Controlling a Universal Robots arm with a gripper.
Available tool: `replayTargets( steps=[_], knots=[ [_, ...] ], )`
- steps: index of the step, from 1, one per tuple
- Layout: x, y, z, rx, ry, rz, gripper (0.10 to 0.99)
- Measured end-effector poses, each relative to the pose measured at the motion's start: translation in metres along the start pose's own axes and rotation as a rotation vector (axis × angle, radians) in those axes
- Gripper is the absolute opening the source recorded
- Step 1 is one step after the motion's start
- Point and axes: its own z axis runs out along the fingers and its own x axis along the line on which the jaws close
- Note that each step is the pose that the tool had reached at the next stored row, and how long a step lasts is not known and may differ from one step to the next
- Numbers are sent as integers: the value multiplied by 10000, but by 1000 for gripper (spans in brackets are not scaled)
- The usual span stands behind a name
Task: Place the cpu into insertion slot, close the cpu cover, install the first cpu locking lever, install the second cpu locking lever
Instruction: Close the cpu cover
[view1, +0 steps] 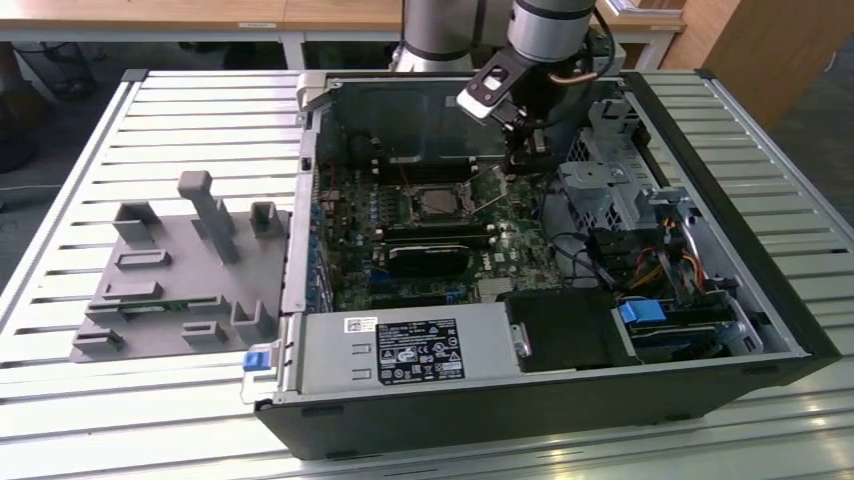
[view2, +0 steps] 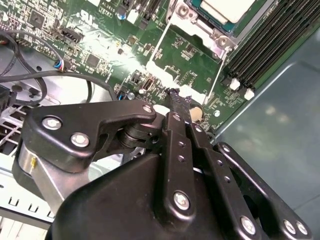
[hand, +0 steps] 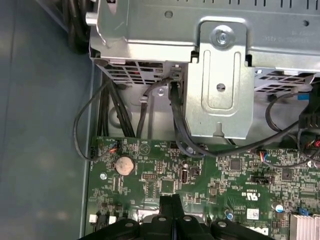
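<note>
The pale cpu (view2: 227, 7) lies in the insertion slot (view2: 220, 41) on the green board, with the silver cpu cover (view2: 187, 11) lying flat around it. Two thin silver locking levers (view2: 161, 42) (view2: 219, 75) run out from the socket over the board. In the exterior view one lever (view1: 491, 207) slants up beside the socket (view1: 412, 204). My gripper (view2: 176, 96) is shut with nothing between its fingers, and its tip hovers just past the free ends of the levers. It hangs inside the case (view1: 523, 170), to the exterior view's right of the socket, and its joined fingers (hand: 167, 202) point at the board.
A silver drive cage (hand: 220, 75) with black cables (hand: 125, 120) stands close by the gripper. Black memory slots (view2: 265, 45) flank the socket. The power supply (view1: 400, 350) fills the case front. A grey fixture block (view1: 174, 270) rests on the slatted table (view1: 107, 420).
</note>
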Motion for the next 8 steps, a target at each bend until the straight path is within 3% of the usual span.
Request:
replayTargets(
  steps=[8],
  knots=[
    [6, 42, 25, 3, -11, 73, 106]
  ],
)
